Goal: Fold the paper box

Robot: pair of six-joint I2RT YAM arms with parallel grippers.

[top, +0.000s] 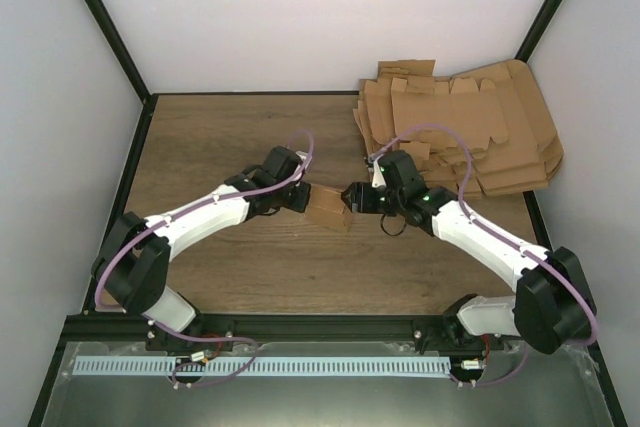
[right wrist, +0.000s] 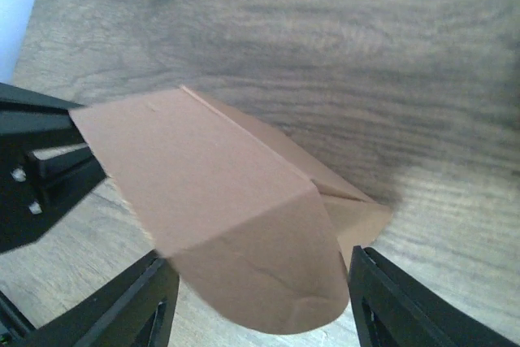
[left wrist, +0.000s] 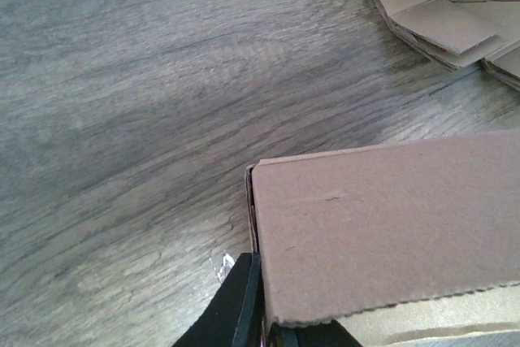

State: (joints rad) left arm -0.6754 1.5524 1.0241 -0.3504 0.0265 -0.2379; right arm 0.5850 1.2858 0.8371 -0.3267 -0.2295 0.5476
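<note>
Okay, paper box point(top: 328, 209) is mid-surface point(top: 220, 137), held up between both arms. Left tool point(top: 298, 197) looks clamped on its end. Right tool point(top: 352, 197) is spread open, straddling the rounded flap point(right wrist: 276, 282). Next: hold the left steady, then push the flap squarely along its crease, not the panel. Pile of flat sheets point(top: 470, 127) sits far right, well apart; nothing blocks.
</note>
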